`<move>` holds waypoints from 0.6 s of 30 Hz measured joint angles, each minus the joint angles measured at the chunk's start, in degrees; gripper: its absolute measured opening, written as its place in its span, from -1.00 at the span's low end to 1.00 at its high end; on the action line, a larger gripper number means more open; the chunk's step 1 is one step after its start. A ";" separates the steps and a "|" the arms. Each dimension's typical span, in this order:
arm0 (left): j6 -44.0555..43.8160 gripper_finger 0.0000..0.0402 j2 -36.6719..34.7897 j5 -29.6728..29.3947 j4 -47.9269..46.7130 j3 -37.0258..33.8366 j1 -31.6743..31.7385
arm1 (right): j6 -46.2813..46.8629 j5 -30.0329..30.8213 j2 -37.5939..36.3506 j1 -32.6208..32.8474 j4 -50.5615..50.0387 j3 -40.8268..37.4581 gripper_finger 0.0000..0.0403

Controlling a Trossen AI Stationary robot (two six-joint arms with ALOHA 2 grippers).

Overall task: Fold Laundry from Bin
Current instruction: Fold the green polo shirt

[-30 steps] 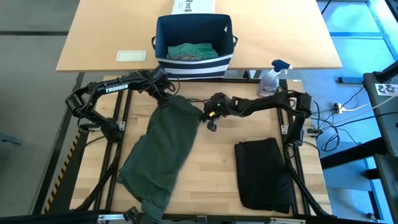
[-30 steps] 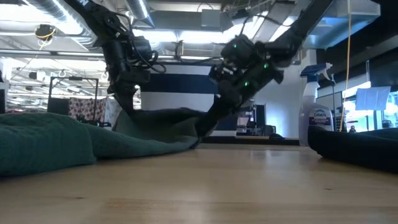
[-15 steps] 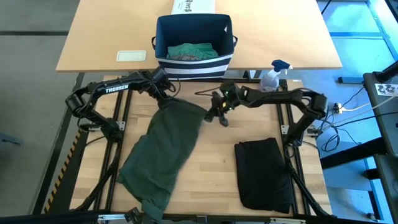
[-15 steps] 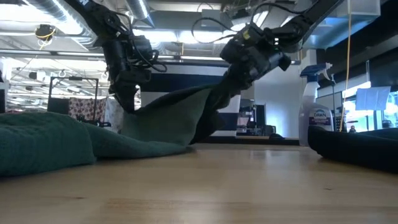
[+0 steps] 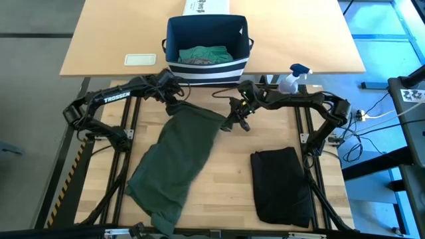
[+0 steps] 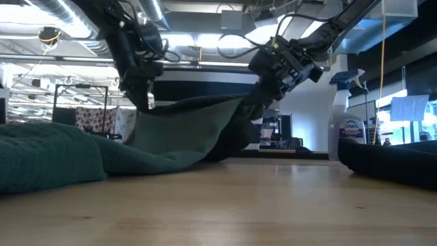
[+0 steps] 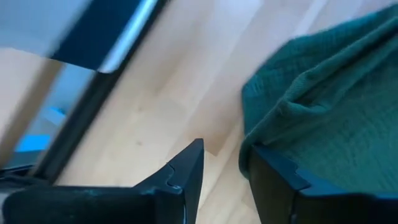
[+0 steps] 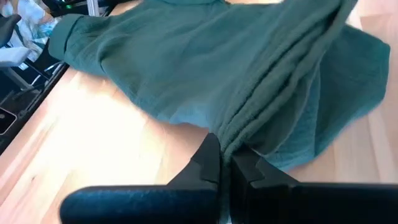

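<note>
A dark green garment [image 5: 172,159] lies slantwise on the left half of the wooden table, with its far edge [image 6: 198,104] raised between my two grippers. My right gripper [image 5: 231,124] is shut on the garment's far right corner. At the far left corner, my left gripper [image 7: 224,149] is open, and only the table shows in its gap. A folded black garment [image 5: 282,186] lies flat at the near right. The striped navy bin [image 5: 206,66] stands beyond the far edge and holds teal-green and grey laundry [image 5: 202,53]. My left gripper has the garment's corner [image 7: 249,146] lying against the outer side of one finger [image 7: 273,174]. No cloth sits between the fingers. That corner still stands up off the table beside the gripper. My right gripper pinches a bunched fold of several layers at the garment's far right corner [image 8: 231,142] between its two fingers. The fingers slant down from the table's right side. The fold runs taut away from them, and the rest of the garment lies on the table.
A spray bottle [image 5: 290,83] stands at the table's far right, close behind my right arm. A white printed box [image 5: 206,6] sits behind the bin, and a pale flat pad [image 5: 140,60] lies to the bin's left. Bare wood shows between the two garments [image 5: 229,179].
My right gripper has risen and swung toward the table's far right, tipping closer to level. It has drawn the green garment's far right corner up off the table. The far edge, slumped before, now spans raised between the grippers. My left gripper has risen slightly.
</note>
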 joint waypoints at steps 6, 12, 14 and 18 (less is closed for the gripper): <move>-0.39 -0.39 -3.89 -1.21 -0.02 0.02 -0.02 | -0.62 0.00 0.00 0.09 -2.84 0.00 -0.99; -1.47 -0.38 -4.74 -4.54 -0.29 0.02 -0.07 | -2.07 -0.60 0.02 0.11 -7.95 -0.02 -1.00; -1.53 -0.38 -4.74 -4.71 -0.35 0.02 -0.10 | -2.50 -1.58 0.02 0.11 -9.68 -0.02 -1.00; -3.38 -0.38 -4.74 -0.40 0.41 0.02 -0.78 | -3.23 -1.37 0.02 0.14 -11.17 -0.04 -1.00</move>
